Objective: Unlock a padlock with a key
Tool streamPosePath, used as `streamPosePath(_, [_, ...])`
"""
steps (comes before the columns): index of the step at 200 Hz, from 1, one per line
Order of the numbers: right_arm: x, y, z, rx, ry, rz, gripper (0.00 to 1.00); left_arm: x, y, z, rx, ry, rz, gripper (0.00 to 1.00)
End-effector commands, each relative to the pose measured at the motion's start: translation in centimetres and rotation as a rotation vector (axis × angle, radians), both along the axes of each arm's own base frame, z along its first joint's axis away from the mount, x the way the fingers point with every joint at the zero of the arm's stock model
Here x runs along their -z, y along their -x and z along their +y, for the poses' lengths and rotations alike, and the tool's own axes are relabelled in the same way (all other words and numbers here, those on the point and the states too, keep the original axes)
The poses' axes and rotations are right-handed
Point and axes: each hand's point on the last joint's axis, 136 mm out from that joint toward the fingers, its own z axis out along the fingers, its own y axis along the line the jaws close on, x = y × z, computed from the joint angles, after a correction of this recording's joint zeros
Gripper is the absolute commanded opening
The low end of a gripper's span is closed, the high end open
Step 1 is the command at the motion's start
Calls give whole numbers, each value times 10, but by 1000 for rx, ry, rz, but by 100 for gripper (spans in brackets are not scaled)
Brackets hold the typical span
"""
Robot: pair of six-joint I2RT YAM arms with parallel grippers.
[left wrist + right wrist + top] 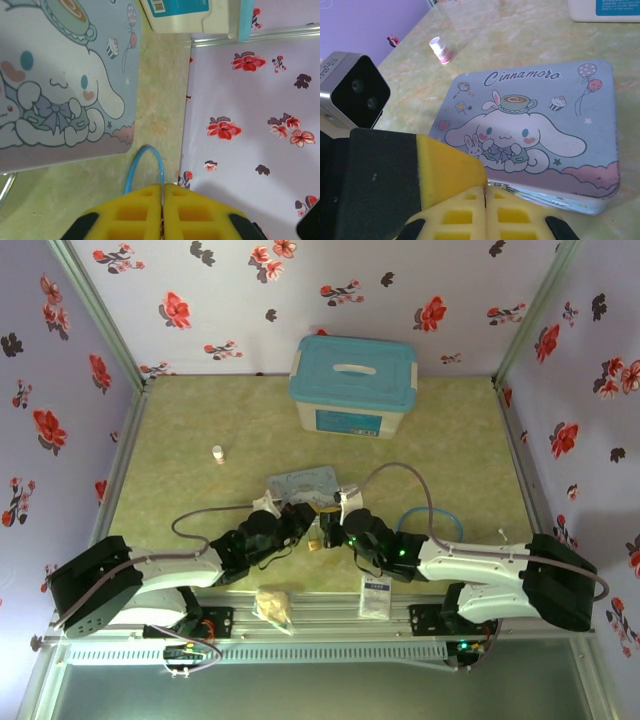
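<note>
Found left gripper (162,212) and right gripper (485,202) clamped shut, contents not discernible. Located padlock (316,542) below their tips, beside the tin (535,95). Recommend steadying it and aligning key squarely before turning

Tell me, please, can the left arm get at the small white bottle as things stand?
Probably yes. The white bottle stands alone on the bare table, apart from the Cinnamoroll tin, with nothing between it and the left gripper. That gripper's jaws are shut, so they must open first.
</note>
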Motion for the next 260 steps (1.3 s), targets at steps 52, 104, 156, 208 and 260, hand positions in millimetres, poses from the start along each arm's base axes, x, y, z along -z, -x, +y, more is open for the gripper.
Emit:
streamPosePath(52, [-15, -1, 11, -26, -72, -16, 0, -9, -8, 21, -37, -85, -68, 0])
streamPosePath(104, [-45, -5, -5, -143, -456, 199, 72, -41, -10, 19, 33, -246, -253, 0])
streamPosePath(156, [-107, 6, -9, -393, -757, 181, 76, -93, -6, 7, 95, -159, -471, 0])
streamPosePath(208, [-121, 13, 7, -551, -768, 172, 60, -139, 5, 11, 100, -66, -624, 0])
streamPosePath(260, [-126, 13, 8, -577, -807, 158, 45, -143, 5, 13, 89, -41, -632, 0])
